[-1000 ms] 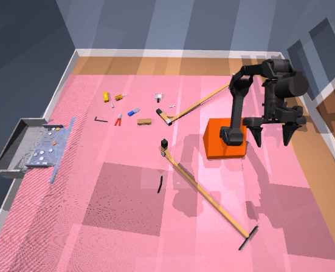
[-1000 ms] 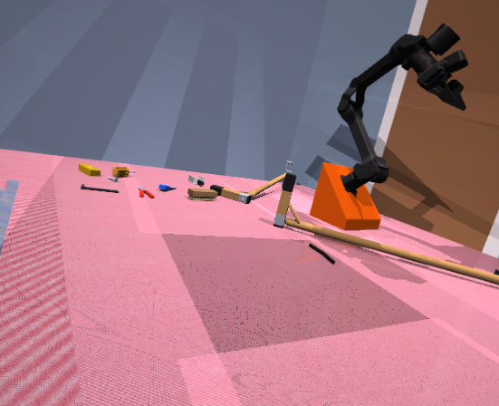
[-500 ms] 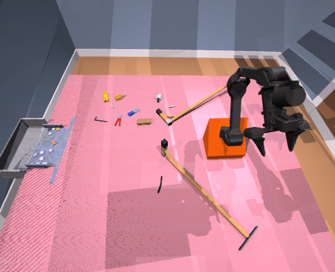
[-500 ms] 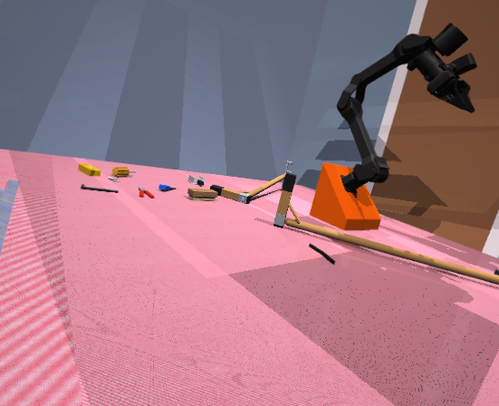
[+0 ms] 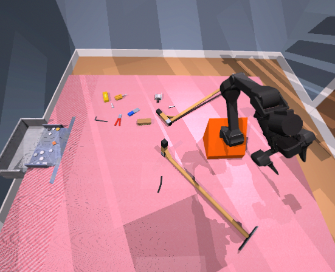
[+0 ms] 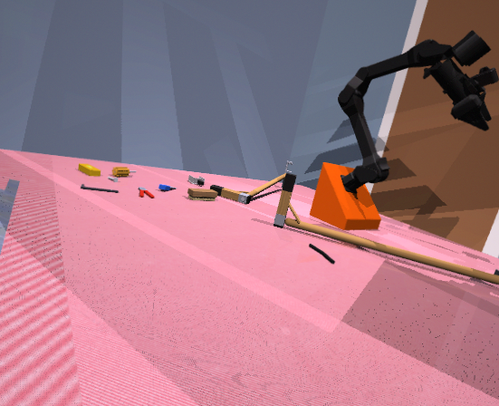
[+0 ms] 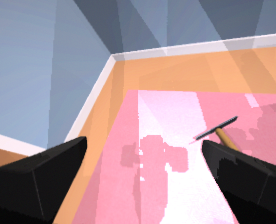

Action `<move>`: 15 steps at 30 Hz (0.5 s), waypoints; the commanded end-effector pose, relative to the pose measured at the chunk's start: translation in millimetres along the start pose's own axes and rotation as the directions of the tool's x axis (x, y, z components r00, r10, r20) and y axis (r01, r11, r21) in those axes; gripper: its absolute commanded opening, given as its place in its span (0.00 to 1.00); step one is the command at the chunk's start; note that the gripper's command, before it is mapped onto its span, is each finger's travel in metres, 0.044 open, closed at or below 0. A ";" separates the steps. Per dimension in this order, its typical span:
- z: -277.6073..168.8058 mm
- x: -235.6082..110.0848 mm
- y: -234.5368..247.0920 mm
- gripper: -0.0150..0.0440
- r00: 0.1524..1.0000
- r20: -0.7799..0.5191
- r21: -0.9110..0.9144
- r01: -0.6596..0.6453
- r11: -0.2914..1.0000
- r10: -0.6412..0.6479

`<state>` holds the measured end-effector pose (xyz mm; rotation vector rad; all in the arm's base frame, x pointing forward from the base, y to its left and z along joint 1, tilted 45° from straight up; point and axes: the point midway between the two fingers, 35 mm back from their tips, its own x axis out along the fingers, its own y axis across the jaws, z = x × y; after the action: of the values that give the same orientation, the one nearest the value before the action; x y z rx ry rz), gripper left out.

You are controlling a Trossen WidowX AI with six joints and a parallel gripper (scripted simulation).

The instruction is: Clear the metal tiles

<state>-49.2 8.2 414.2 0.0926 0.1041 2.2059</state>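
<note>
Overhead, black end effector (image 5: pixel 285 158) gapes; wooden scraper (image 5: pixel 205 194) lies flat.

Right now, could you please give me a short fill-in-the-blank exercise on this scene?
1. The gripper is ____ and holds nothing.
2. The arm's base sits on an ____ block.
3. The long scraper lies on the ____ table.
4. The tiles rest on the bench plate, next to the catch ____.

Missing words: open; orange; pink; box
</note>
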 end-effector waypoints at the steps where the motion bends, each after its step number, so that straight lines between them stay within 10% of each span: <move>1: -1.3 17.6 4.5 1.00 0.994 -0.034 0.037 -0.099 0.994 0.100; 15: -7.8 61.6 32.0 1.00 0.901 -0.105 0.152 -0.404 0.902 0.422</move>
<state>-99.6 34.2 415.5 0.0586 0.2734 2.5599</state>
